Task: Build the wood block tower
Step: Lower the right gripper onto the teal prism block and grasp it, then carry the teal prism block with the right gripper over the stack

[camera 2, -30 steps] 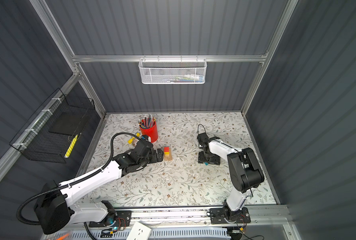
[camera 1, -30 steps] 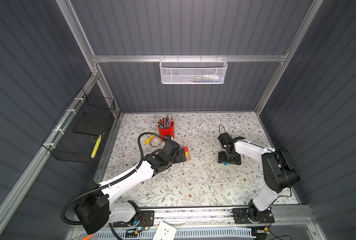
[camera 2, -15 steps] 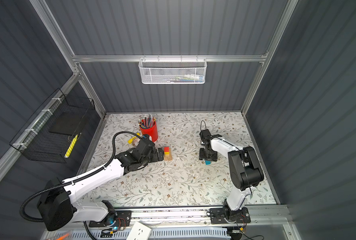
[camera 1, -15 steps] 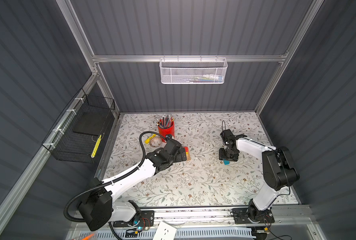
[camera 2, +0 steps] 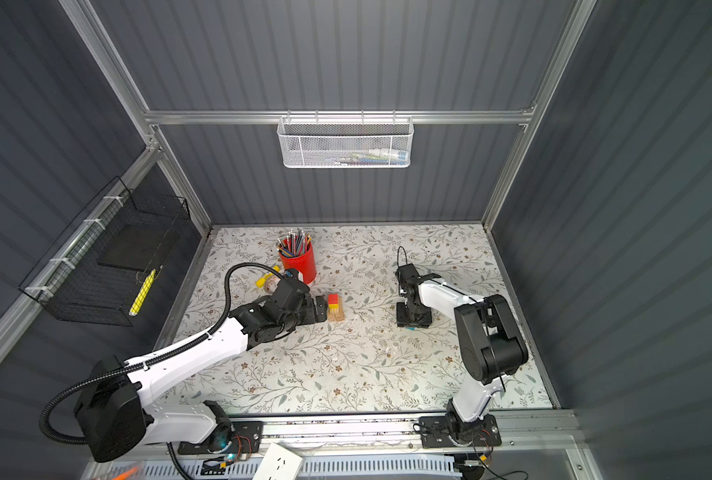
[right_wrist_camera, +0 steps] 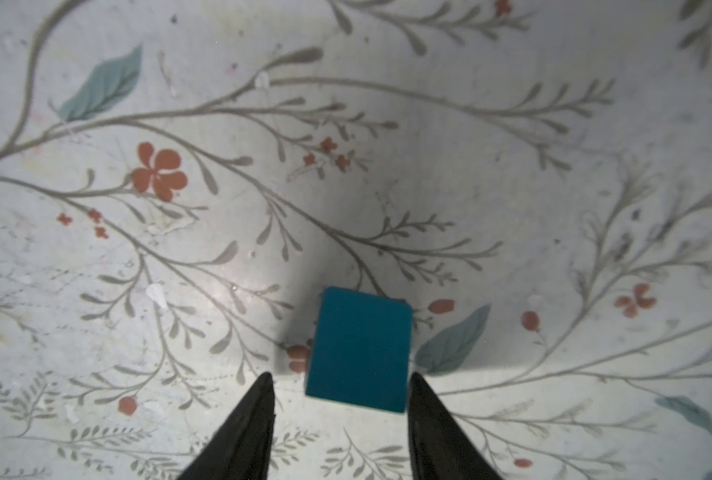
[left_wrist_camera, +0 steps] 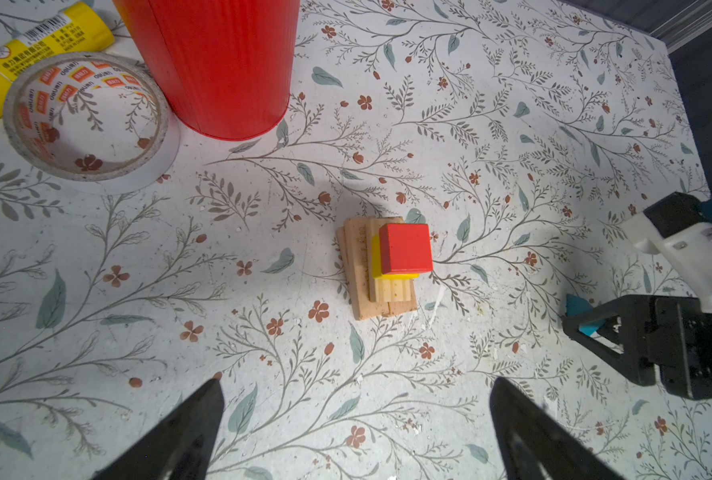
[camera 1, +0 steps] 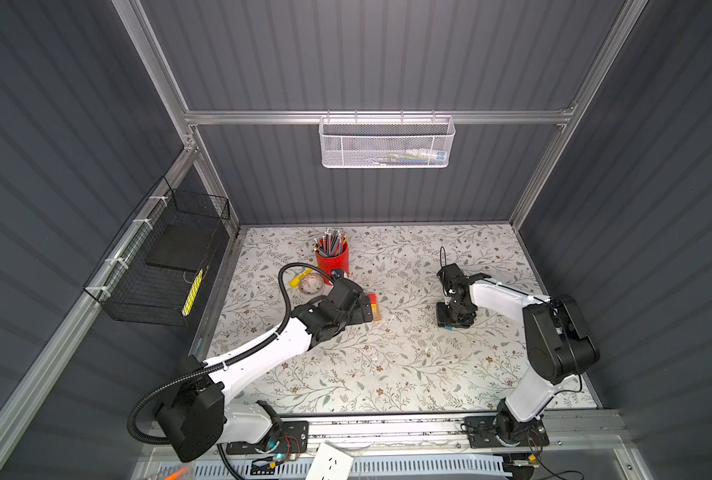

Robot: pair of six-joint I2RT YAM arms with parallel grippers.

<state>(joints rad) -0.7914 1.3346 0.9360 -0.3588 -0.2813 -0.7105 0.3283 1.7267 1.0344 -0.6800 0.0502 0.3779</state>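
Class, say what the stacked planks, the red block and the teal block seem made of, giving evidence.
Planks: bare, unfinished wood; pale grain shows. Red block: probably wood under opaque matt paint; no grain visible. Teal block: likewise painted, matt, material beneath uncertain.

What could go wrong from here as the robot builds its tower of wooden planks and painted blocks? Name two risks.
The small teal painted block lies skewed between the fingers of the right gripper, nearer one; closing may twist it. The red painted cube on the yellow painted block sits toward one end of the pale wooden planks; another block might topple it.
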